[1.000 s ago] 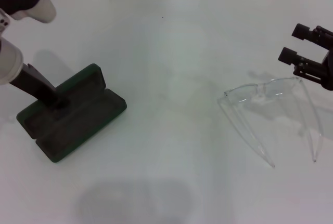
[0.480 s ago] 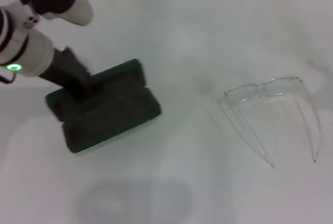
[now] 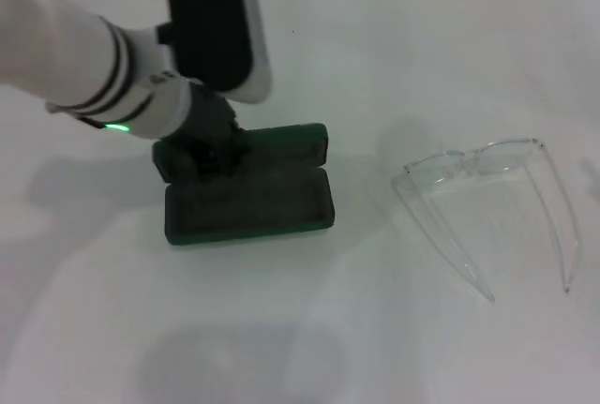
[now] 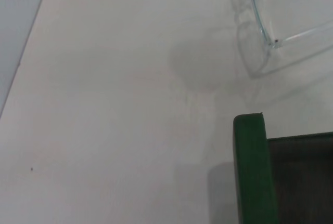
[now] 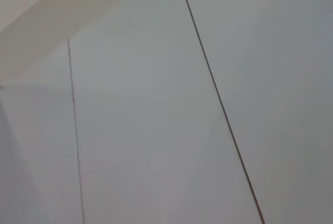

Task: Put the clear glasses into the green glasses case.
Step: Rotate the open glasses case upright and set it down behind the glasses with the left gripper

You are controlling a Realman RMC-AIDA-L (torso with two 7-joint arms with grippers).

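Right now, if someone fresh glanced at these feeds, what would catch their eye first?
The left arm's end effector reaches in from the robot's left and sits on the open green case at mid-table. To the case's right, apart from it, the clear glasses lie on the white table with their arms unfolded. The right end effector is out of sight.

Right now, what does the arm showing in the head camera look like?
Only the left arm shows: a white rounded shell with thin black rings near the wrist, a small lit green light, a large black panel edged in white, and a dark grey end piece toward the jaws. The right arm is out of view.
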